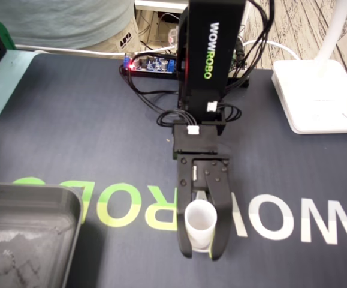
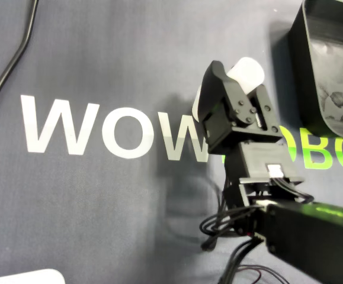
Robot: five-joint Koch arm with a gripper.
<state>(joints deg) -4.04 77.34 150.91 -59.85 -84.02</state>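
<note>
Gripper [image 1: 201, 253] is pinching the white cup [image 1: 199, 223] between both jaws, over the mat [image 1: 71, 120] lettering, right of the tray [image 1: 23, 193] in fixed view — thin wall risks buckling or slipping out if squeeze shifts

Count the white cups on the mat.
1. The white cup sits clamped in the gripper, right of the metal tray in the fixed view. The arm may hide others.

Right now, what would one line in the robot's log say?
gripper: shut on white cup | white cup: upright | metal tray: apart, lower left in fixed view
</note>
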